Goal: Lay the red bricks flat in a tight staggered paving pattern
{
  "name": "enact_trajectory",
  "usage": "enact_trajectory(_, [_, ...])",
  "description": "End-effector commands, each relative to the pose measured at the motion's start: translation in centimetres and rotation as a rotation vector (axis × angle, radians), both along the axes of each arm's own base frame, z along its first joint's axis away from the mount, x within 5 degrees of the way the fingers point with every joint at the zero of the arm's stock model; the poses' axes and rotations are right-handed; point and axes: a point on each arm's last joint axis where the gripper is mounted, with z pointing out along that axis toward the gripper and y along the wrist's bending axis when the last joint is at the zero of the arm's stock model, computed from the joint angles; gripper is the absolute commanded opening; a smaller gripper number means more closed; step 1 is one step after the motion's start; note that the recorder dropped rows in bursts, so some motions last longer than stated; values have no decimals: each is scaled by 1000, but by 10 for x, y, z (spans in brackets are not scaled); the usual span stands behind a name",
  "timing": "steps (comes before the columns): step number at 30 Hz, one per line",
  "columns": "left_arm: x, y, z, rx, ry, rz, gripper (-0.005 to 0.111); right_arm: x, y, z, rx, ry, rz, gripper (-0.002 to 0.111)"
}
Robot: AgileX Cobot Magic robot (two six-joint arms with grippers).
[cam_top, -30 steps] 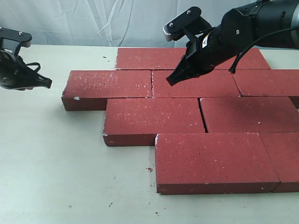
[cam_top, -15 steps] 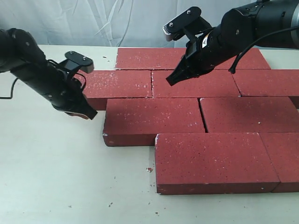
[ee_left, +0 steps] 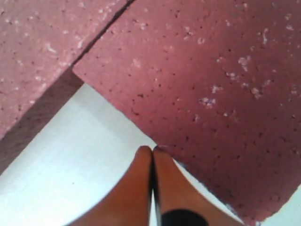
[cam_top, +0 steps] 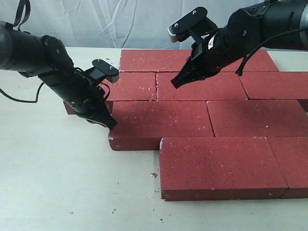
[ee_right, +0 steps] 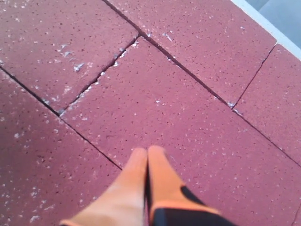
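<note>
Several red bricks lie flat in staggered rows on the table (cam_top: 57,183). My left gripper (cam_top: 108,123) is shut and empty, its tips at the left end of the third-row brick (cam_top: 159,120). The left wrist view shows the gripper (ee_left: 152,149) shut against that brick's (ee_left: 211,70) edge, with the second-row left brick (ee_left: 37,47) beyond. My right gripper (cam_top: 176,84) hangs shut and empty well above the second-row middle brick (cam_top: 207,89). Its wrist view shows the gripper (ee_right: 147,151) above that brick (ee_right: 188,117). The front brick (cam_top: 216,163) lies nearest.
My left arm covers much of the second-row left brick (cam_top: 130,85). Small red crumbs (cam_top: 154,174) lie on the table by the front brick. A pale cloth backdrop (cam_top: 96,19) hangs behind. The bricks at the right run out of the exterior view.
My left arm swung in from the far left to the third-row brick's left end. That brick shifted slightly right, closing the gap to its neighbour. The right arm stayed still.
</note>
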Motion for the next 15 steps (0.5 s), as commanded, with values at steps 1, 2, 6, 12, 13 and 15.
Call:
enact_trajectory(1, [0, -2, -1, 24, -8, -32, 0, 1, -2, 1, 6, -11, -6, -1])
enact_trajectory(2, [0, 1, -1, 42, -4, -25, 0, 1, -2, 1, 6, -11, -6, -1])
enact_trajectory(6, [7, 15, 4, 77, -14, 57, 0, 1, -2, 1, 2, -11, -4, -1])
enact_trajectory(12, [11, 35, 29, 60, -65, 117, 0, 1, -2, 1, 18, -5, -13, -1])
enact_trajectory(13, [10, 36, 33, 50, -75, 124, 0, 0, -1, 2, 31, -1, -21, -1])
enact_trajectory(15, [10, 35, 46, 24, -118, 140, 0, -2, 3, 6, 69, 0, -31, -1])
